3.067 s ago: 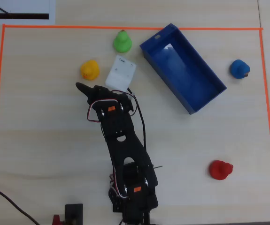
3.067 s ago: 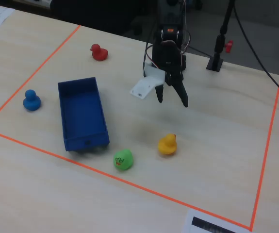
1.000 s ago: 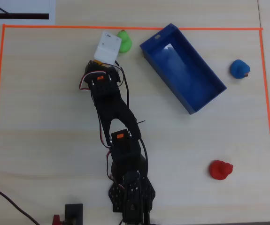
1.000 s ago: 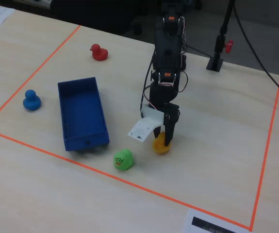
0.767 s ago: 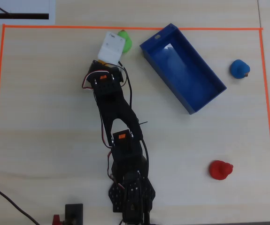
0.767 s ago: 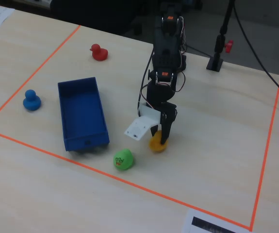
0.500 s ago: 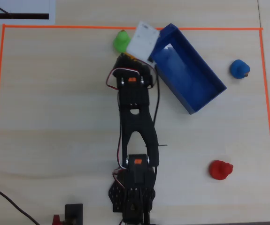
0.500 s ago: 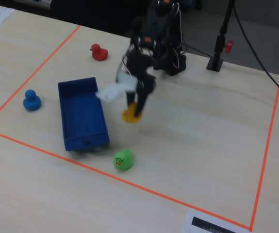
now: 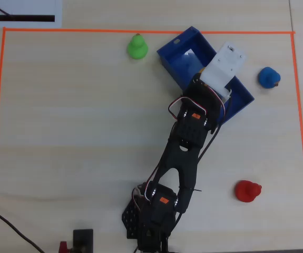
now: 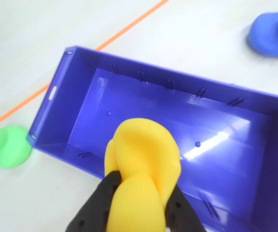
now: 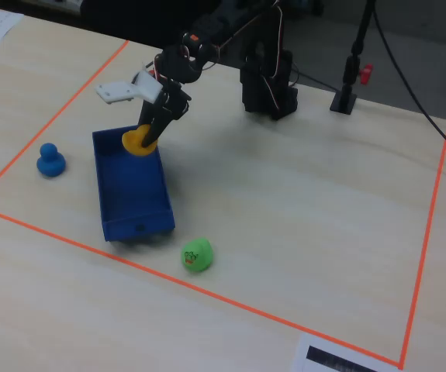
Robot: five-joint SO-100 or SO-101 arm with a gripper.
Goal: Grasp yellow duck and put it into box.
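Yellow duck [image 10: 141, 164], pinched between the black jaws of the gripper [image 10: 138, 212], hangs above the open dark-blue box [image 10: 235, 159]. In the wrist view the duck fills the lower middle, over the box's near long wall and inner floor; which way its beak points cannot be told, since only rounded yellow shows. In the fixed view the yellow duck [image 11: 137, 142] sits over the far end of the box [image 11: 133, 198], clear of the floor, with the jaws closed on its upper part.

Around the box, on the pale wooden desk [image 9: 61, 132]: a green duck [image 9: 137, 47] lies beside the box's short end near the orange tape border [image 9: 88, 31], a blue duck [image 9: 269, 77] stands off the box's far long side, and a red duck [image 9: 246, 191] rests well apart from the box. In the overhead view the arm [image 9: 185, 142] and its white wrist plate [image 9: 223, 67] cover part of the box [image 9: 178, 52], hiding the duck. The box's long axis runs diagonally across the taped area.
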